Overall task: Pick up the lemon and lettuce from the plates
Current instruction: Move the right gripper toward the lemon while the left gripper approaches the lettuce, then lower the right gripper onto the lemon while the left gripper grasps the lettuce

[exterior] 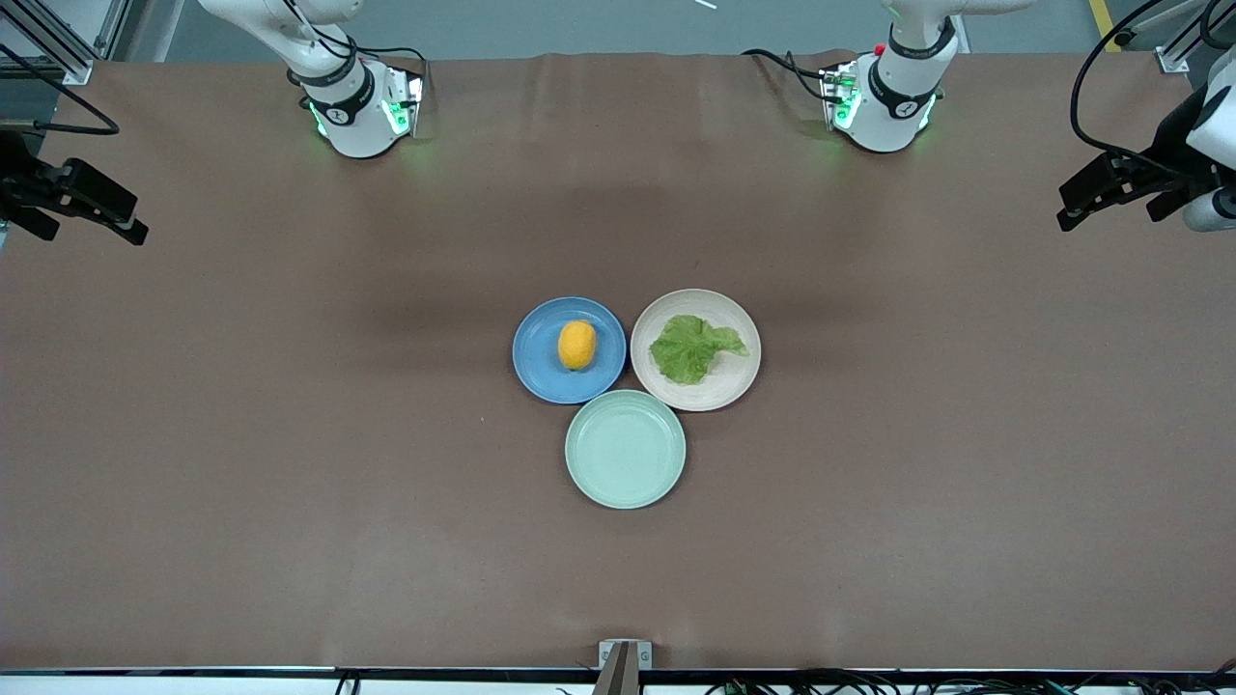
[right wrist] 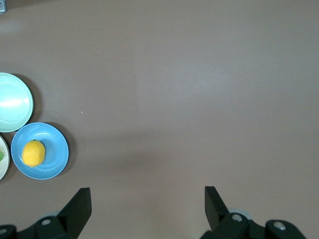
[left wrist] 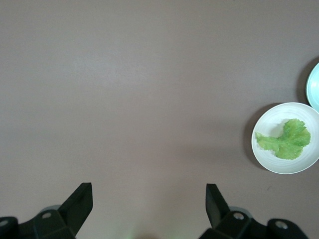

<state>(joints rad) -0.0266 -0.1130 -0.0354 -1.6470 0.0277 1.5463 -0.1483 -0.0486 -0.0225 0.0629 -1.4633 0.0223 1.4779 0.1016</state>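
Left gripper (left wrist: pixel 148 204) hangs high at the left arm's end of the table, fingers (left wrist: pixel 79 201) spread wide apart with only bare tabletop between the jaws. Right gripper (right wrist: pixel 147 205) mirrors it at the right arm's end, fingers (right wrist: pixel 214 201) wide, nothing between them. Both arms wait.

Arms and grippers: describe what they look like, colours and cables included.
Both arms are glossy white with black joint bands, black cables and green lights at their bases. The left gripper and right gripper are matte black, each with two angular wedge-shaped fingers.
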